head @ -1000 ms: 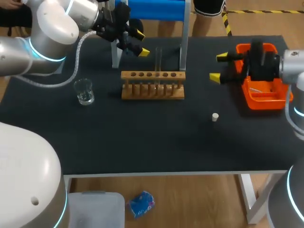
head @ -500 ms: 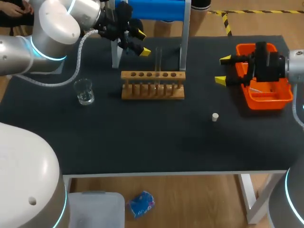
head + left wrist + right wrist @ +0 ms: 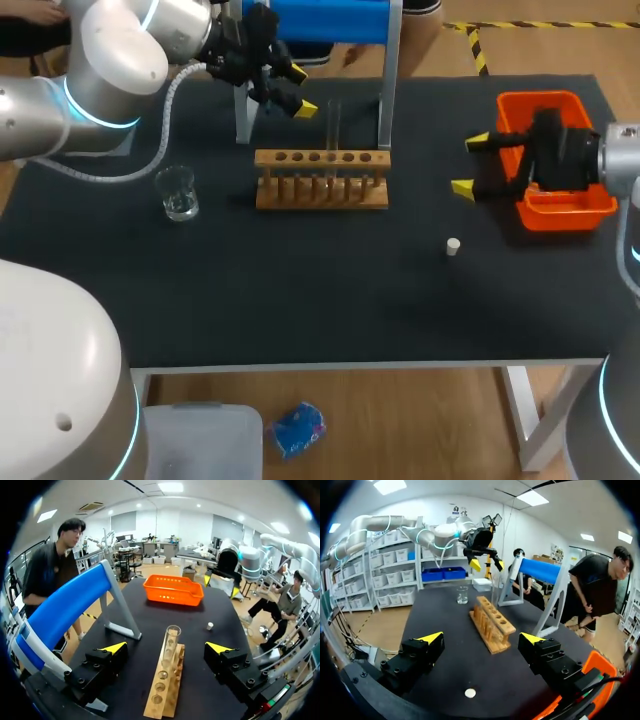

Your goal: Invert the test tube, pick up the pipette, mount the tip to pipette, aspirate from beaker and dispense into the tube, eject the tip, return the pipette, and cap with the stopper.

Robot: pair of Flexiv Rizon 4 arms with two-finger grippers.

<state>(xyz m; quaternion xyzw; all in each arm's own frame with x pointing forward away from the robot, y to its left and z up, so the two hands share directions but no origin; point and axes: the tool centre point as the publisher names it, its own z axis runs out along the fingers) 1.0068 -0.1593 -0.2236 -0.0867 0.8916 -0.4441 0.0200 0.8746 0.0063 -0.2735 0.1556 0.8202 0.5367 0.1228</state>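
White stopper (image 3: 453,246) lies alone on the black tabletop (image 3: 300,290), lower right of centre. Glass beaker (image 3: 177,192) stands at mid-left. Wooden rack (image 3: 321,180) sits upper centre w/ the test tube (image 3: 333,125) upright in it, mouth up. Right end effector (image 3: 470,165) hovers right of the rack, fingers spread, nothing between them, its body over the orange bin (image 3: 556,165) at the right edge. Left end effector (image 3: 300,91) hangs just upper left of the tube, also spread & empty, beside the blue stand (image 3: 330,20) at top centre
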